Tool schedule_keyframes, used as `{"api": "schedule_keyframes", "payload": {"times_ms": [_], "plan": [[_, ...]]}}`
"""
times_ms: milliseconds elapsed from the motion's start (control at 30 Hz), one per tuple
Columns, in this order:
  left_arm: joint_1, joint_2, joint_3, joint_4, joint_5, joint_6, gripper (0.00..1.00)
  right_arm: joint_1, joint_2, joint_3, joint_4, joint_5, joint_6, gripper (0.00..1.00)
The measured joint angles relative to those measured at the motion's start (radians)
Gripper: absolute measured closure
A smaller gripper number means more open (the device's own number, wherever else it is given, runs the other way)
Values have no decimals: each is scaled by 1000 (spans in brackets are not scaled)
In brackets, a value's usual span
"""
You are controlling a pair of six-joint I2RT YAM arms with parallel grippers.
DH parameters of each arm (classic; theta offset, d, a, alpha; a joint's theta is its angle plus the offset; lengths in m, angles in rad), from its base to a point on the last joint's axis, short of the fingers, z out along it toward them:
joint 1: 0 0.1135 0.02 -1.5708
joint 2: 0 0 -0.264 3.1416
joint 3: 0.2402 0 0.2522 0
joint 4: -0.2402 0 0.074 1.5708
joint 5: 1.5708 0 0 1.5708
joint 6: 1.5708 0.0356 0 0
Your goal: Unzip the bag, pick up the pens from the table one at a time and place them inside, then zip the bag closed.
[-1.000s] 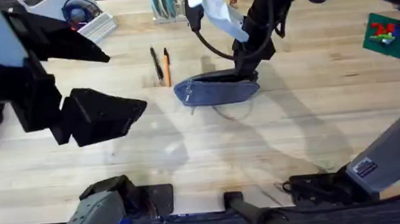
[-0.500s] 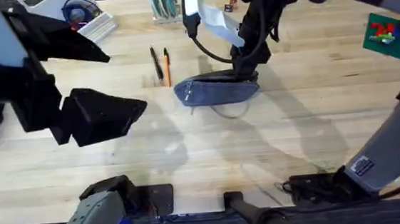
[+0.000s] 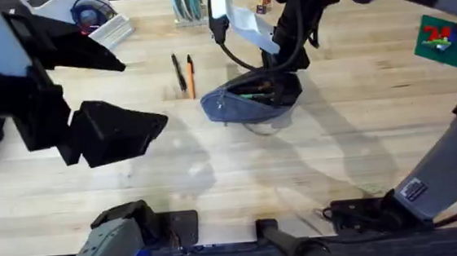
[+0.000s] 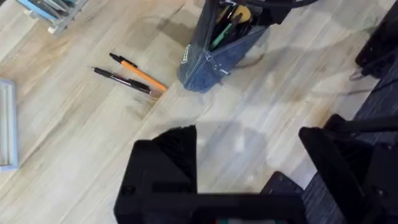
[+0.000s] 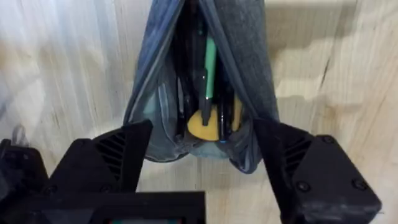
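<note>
The grey-blue bag (image 3: 247,102) stands mid-table with its zipper mouth gaping upward. Inside the bag (image 5: 249,81) I see a green pen and a yellow item. My right gripper (image 3: 286,76) is low over the bag's right end. It (image 5: 208,158) is open, with a finger on either side of that end. Two pens lie side by side to the left of the bag (image 4: 208,59): a black pen (image 3: 178,73) (image 4: 123,79) and an orange pen (image 3: 191,75) (image 4: 140,72). My left gripper (image 4: 249,174) hangs open and empty high over the table's left part (image 3: 118,130).
A clear tray (image 3: 89,16) sits at the back left, with a rack of discs (image 3: 187,4) at the back centre. A green baseplate with bricks (image 3: 447,39) lies at the far right. Bare wooden table (image 3: 240,176) stretches in front of the bag.
The bag has gone from lying flat and narrow to mouth-up and spread wide, showing its contents. The right gripper stays at its right end. The left arm and pens have not moved.
</note>
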Motion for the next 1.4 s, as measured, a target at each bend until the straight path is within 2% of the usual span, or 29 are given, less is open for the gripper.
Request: {"api": "schedule_keyframes", "payload": {"times_ms": [933,1133,1400], "plan": [[0,0,0,0,0,0,7,3,-10,-2,-4,3,32,5],[0,0,0,0,0,0,7,2,-114,-4,-10,11,108,5],[0,0,0,0,0,0,6,-20,-244,-4,-34,12,296,4]]}}
